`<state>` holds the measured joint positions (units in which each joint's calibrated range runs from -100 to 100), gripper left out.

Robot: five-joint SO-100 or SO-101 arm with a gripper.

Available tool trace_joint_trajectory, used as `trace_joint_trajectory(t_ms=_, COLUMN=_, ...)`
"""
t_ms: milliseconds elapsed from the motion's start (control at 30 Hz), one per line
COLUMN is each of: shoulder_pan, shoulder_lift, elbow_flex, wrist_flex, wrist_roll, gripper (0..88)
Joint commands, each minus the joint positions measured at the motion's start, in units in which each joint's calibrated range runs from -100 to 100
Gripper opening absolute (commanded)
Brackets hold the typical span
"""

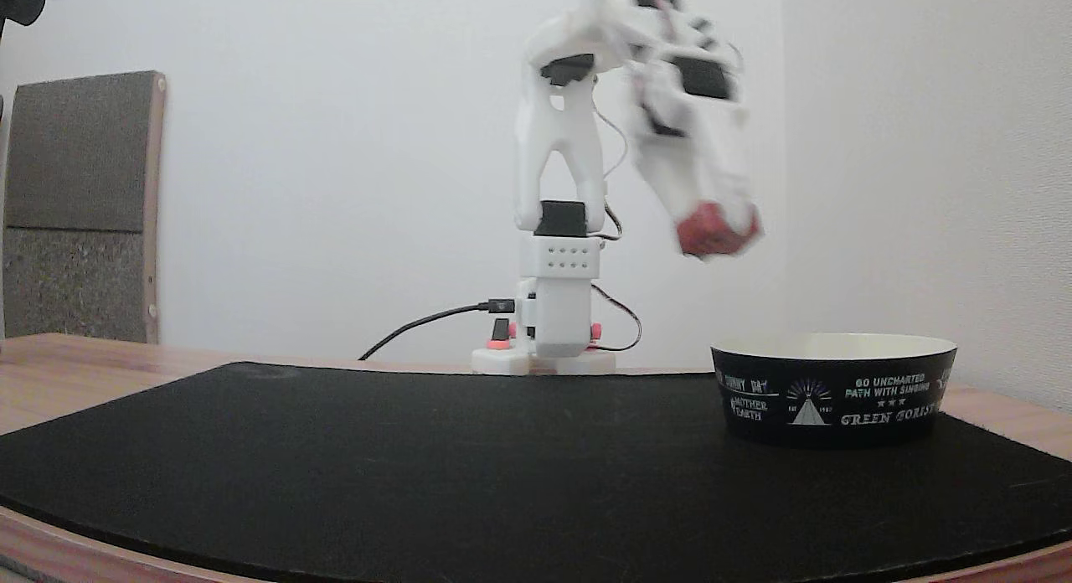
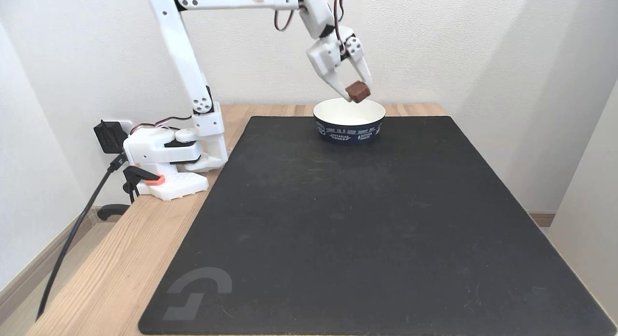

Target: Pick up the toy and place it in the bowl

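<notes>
Even, diffuse, bright illumination in both fixed views; no glare. Heavy motion blur on the gripper (image 1: 718, 231) and the toy (image 1: 716, 229) in a fixed view, with base and bowl (image 1: 832, 390) sharp. Barrel distortion bowing the black mat (image 1: 419, 474) at the lower edge. Soft shadows across the wall (image 2: 507, 61) in a fixed view.
</notes>
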<state>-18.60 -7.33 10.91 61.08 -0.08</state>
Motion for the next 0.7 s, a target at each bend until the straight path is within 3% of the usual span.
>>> trace_joint_trajectory(t_ms=0, shoulder_pan=-3.8, shoulder_lift=-2.7, elbow_flex=10.9, wrist_flex=-8.6, wrist_roll=-0.1, gripper=11.1)
trace_joint_trajectory(t_ms=200, shoulder_pan=-6.2, shoulder_lift=-2.1, elbow_flex=20.6, wrist_flex=-23.7, wrist_roll=0.0, gripper=11.2)
trace_joint_trajectory(t_ms=300, shoulder_pan=-7.5, shoulder_lift=-2.3, elbow_flex=20.5, wrist_flex=-23.8, wrist_roll=0.1, gripper=13.7)
trace_joint_trajectory(t_ms=367, shoulder_pan=-8.1, shoulder_lift=-2.4, elbow_flex=20.5, wrist_flex=-23.9, wrist_roll=0.0, gripper=24.3)
trace_joint_trajectory(t_ms=467, shoulder_pan=-8.1, shoulder_lift=-2.8, elbow_flex=20.5, wrist_flex=-23.9, wrist_roll=0.0, gripper=32.3)
trace_joint_trajectory(t_ms=667, shoulder_pan=-7.3, shoulder_lift=-3.0, elbow_flex=16.1, wrist_flex=-24.8, wrist_roll=0.0, gripper=33.5)
